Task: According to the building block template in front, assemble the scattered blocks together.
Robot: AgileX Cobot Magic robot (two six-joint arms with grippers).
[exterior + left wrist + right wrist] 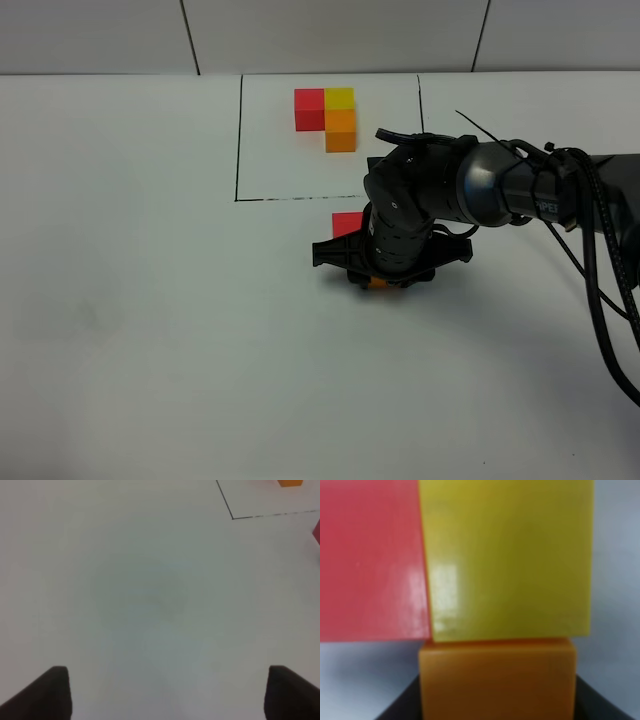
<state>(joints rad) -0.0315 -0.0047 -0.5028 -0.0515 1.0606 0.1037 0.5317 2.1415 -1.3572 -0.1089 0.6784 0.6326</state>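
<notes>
right gripper (378,283) clamped on orange block (497,680), touching yellow block (507,560); red block (370,560) beside; left gripper (165,695) open.

The right arm (480,185) is glossy black with a grey metallic band, black cables looped alongside, and matte black fingers (50,692).
</notes>
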